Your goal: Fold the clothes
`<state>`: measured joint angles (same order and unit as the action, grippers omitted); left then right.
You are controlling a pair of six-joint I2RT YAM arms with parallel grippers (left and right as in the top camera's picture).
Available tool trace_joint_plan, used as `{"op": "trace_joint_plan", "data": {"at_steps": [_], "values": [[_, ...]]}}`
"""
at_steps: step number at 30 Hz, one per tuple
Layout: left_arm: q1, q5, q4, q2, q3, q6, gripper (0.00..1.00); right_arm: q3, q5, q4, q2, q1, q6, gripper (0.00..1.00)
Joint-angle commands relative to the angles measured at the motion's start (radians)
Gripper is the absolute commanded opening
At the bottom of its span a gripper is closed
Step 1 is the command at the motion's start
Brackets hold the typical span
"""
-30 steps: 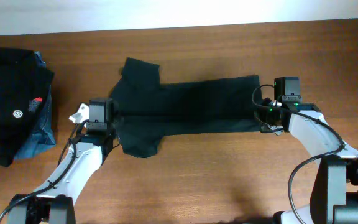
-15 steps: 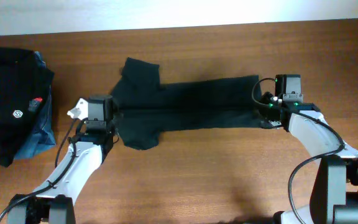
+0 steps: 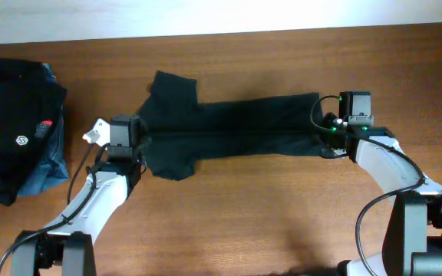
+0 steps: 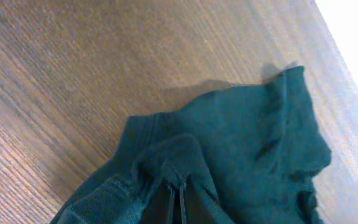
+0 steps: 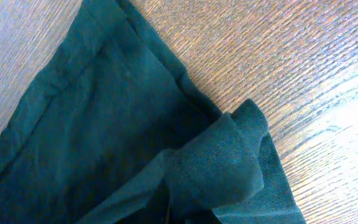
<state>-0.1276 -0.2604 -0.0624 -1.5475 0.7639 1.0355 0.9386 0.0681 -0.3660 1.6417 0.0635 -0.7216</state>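
A dark green T-shirt lies spread sideways across the middle of the table, lifted along its middle, with the near half hanging from the held line. My left gripper is shut on the shirt's left end by the sleeve; in the left wrist view the shirt bunches round the closed fingertips. My right gripper is shut on the shirt's right hem; in the right wrist view the shirt folds over the fingers, which are mostly hidden.
A pile of dark clothes with a blue garment under it sits at the table's left edge. Bare wooden table lies in front of the shirt, and the table's far edge runs behind it.
Both grippers have carried the shirt's lifted middle toward the far side, so the shirt looks narrower and its near sleeve has drawn in.
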Motion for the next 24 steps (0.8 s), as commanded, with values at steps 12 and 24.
{"op": "trace_joint_plan", "data": {"at_steps": [12, 24], "values": [[0.003, 0.033, -0.328, 0.099, 0.085, -0.072, 0.01, 0.022, -0.047, -0.272, -0.141, 0.002, 0.031, 0.04], [0.003, 0.163, -0.712, 0.262, 0.090, -0.072, 0.01, 0.022, -0.042, -0.567, -0.194, 0.002, 0.030, 0.04]]}}
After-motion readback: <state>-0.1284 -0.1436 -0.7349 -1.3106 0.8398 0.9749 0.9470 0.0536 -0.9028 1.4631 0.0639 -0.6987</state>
